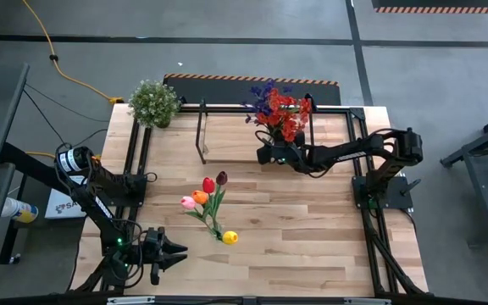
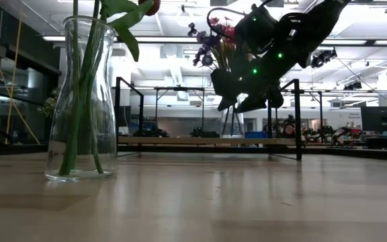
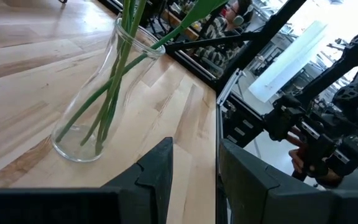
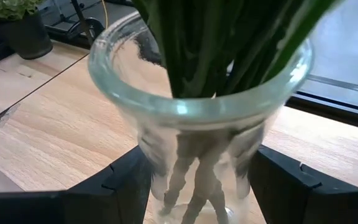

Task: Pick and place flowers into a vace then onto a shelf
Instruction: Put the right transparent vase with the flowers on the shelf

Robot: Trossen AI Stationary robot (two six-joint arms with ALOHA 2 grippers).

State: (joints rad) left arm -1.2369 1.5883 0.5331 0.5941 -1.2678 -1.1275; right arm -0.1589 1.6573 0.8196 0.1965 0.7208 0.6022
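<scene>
Standing on the table point(image 1: 312, 229), a glass vase point(image 2: 81, 101) holds tulips point(image 1: 207, 191); the right gripper point(image 4: 197, 180) clasps another vase point(image 4: 197, 112) of stems, the left gripper point(image 3: 194, 180) open and empty.

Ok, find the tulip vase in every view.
High: tulip vase at the table's front middle.
Low: close by, on the left.
Left wrist: on the table ahead of the left claw, at.
Right wrist: not in it.
Landmark: the shelf, behind the vase in the low view.
</scene>
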